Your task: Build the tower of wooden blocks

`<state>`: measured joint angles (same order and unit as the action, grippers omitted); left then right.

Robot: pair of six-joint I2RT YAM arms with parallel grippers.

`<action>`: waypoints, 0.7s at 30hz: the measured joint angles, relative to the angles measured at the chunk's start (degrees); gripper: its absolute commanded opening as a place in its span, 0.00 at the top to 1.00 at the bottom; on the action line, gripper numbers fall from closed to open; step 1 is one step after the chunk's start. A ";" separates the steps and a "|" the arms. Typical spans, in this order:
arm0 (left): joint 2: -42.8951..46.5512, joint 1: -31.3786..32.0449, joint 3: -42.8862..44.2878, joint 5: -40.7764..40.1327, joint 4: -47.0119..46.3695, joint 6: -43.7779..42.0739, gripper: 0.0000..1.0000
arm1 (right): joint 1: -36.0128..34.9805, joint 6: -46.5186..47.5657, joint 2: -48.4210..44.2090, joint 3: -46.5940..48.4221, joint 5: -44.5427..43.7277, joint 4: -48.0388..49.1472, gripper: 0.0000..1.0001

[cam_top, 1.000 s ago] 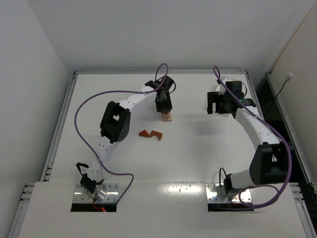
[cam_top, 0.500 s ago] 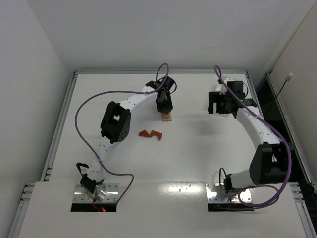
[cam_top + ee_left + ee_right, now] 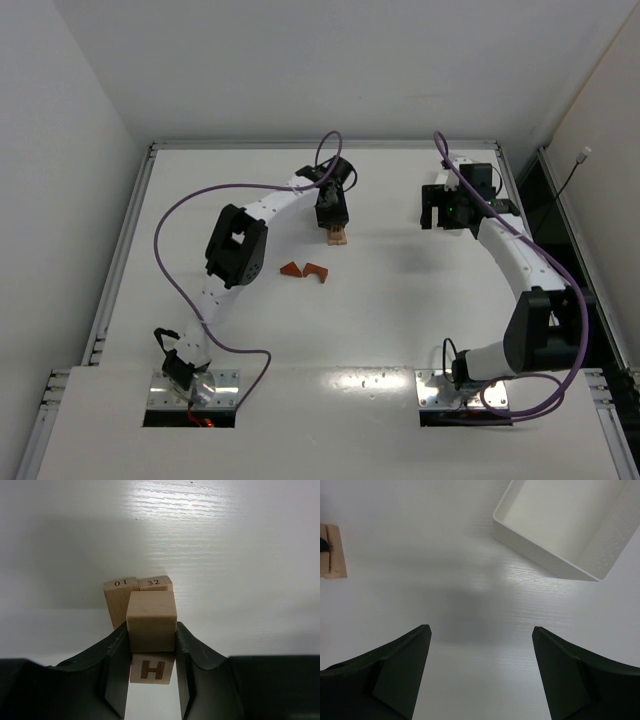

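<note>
In the left wrist view, my left gripper (image 3: 151,632) is shut on a pale tan cube (image 3: 151,617). The cube sits on a block marked H (image 3: 152,669). Two upright pale blocks marked 01 (image 3: 119,600) and 32 (image 3: 155,583) stand just behind. In the top view, the left gripper (image 3: 331,218) is over this small stack (image 3: 339,238) at the table's middle back. A reddish-orange wedge and a reddish-orange arch lie near and to the left of it. My right gripper (image 3: 445,208) (image 3: 480,647) is open and empty above bare table.
A white rectangular tray (image 3: 547,560) lies at the upper right of the right wrist view. The wood stack (image 3: 334,550) shows at that view's left edge. Purple cables loop over both arms. Raised rails edge the table.
The right gripper has edged slightly to the right. The left gripper stays at the stack with the cube between its fingers.
</note>
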<state>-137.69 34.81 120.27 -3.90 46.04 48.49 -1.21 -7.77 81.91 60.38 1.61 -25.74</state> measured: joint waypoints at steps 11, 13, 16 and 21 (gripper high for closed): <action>-0.04 0.02 0.00 0.35 -0.55 -0.33 0.54 | 0.00 0.00 0.00 0.00 0.04 0.02 0.20; -0.04 0.04 0.00 0.35 -0.72 -0.31 0.53 | 0.00 0.00 0.00 0.00 0.07 0.02 0.20; -0.04 0.04 0.00 0.22 -0.79 -0.44 0.51 | 0.00 0.00 0.00 0.00 0.13 0.13 0.20; 0.04 0.11 0.11 -0.55 -1.42 -1.73 0.42 | 0.00 0.20 0.02 0.00 0.46 0.24 0.22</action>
<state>-137.64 34.92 120.38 -4.45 44.62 46.76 -1.21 -7.57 81.93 60.38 2.07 -25.50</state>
